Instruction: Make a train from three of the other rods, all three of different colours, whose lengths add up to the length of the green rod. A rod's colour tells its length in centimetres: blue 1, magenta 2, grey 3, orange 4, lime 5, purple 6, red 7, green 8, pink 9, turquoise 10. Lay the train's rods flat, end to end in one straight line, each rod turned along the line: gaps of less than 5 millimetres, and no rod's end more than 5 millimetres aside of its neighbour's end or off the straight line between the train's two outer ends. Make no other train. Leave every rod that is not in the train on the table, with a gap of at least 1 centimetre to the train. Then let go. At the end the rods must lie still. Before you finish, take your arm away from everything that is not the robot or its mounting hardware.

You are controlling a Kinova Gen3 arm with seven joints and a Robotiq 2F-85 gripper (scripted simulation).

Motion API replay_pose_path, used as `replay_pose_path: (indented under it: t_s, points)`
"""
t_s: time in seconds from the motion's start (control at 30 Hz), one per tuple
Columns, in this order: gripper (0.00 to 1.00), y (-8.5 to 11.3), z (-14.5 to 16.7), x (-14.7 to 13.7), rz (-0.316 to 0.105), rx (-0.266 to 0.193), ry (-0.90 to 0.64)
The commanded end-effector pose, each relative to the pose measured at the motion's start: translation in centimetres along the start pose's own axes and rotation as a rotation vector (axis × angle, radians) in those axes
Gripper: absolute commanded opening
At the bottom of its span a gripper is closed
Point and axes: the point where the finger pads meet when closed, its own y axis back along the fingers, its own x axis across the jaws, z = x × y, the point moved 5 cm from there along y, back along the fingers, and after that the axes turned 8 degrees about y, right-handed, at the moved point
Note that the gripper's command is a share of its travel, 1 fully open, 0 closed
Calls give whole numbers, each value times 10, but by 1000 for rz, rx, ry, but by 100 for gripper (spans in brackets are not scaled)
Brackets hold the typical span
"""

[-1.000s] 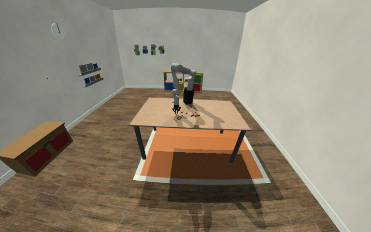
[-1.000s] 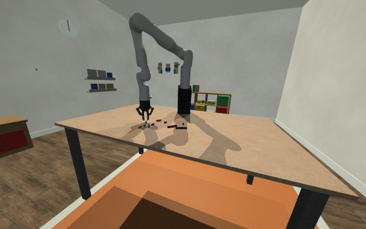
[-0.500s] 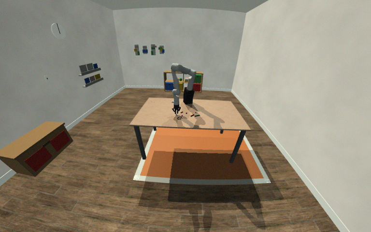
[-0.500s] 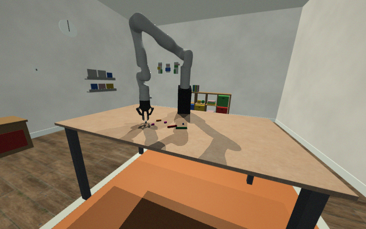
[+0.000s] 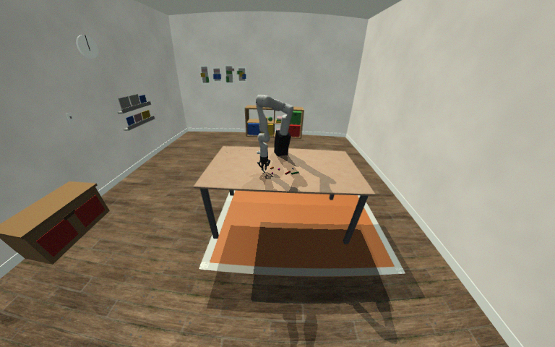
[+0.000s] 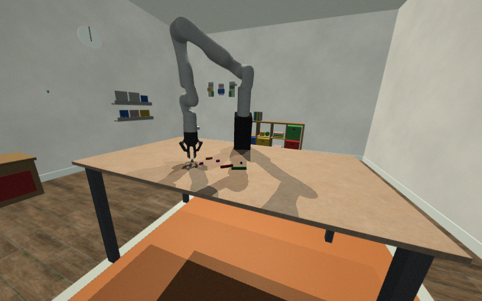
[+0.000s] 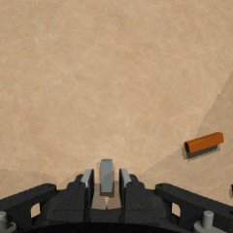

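Note:
My gripper is open a little, pointing down. A grey rod lies just below and between its fingertips, with gaps on both sides in the wrist view. An orange rod lies right of it. One magenta rod lies near the grey rod, another magenta rod farther right. A red rod lies slanted beside the green rod. A small blue rod lies behind them.
The rods lie on the wooden table. The arm's black base stands at the table's back edge, behind the rods. Shadows of the arm fall across the rod area.

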Motion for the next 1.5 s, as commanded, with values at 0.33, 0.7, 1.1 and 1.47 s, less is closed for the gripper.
replay_pose_path:
  t_s: [0.33, 0.7, 1.1, 1.47]
  points:
    - [24, -7, 0, -1, -1, 0, 0]
    - [24, -15, 0, -1, -1, 0, 0]
    - [24, -16, 0, -1, -1, 0, 0]
    - [24, -16, 0, -1, -1, 0, 0]
